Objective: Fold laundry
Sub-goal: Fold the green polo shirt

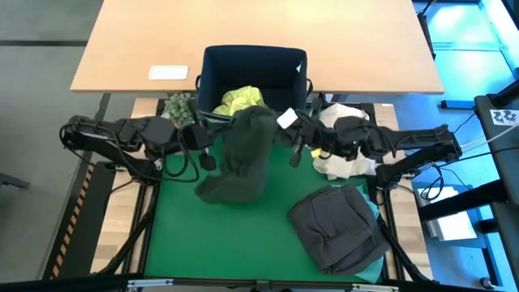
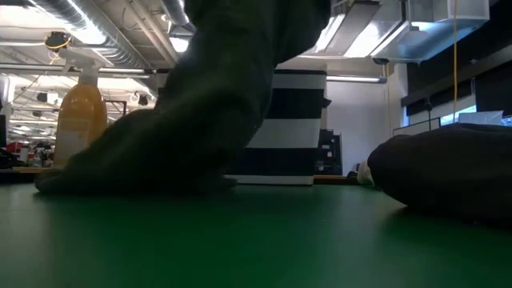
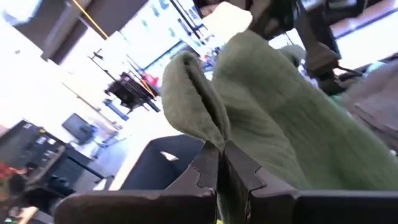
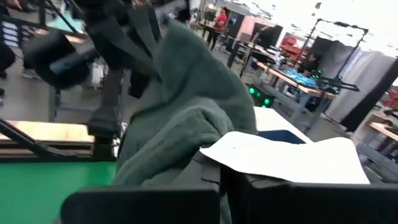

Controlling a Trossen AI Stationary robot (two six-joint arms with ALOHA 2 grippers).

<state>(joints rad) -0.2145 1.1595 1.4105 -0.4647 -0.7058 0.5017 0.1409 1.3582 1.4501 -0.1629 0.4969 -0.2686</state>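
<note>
Both arms reach inward above the green tabletop (image 1: 243,243). The left claw (image 3: 221,163) and right claw (image 4: 219,175) are each clamped on the dark olive garment (image 1: 243,158), lifting its top edge while its lower end drapes onto the tabletop.

Garments (image 1: 336,229) on green table (image 1: 243,243)

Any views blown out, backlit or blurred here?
Low view: the raised olive garment is a backlit silhouette against bright ceiling lights. Left wrist view: washed-out background, motion blur; left claw pinches the cloth. Right wrist view: the near white tag is soft. High view: evenly lit.
</note>
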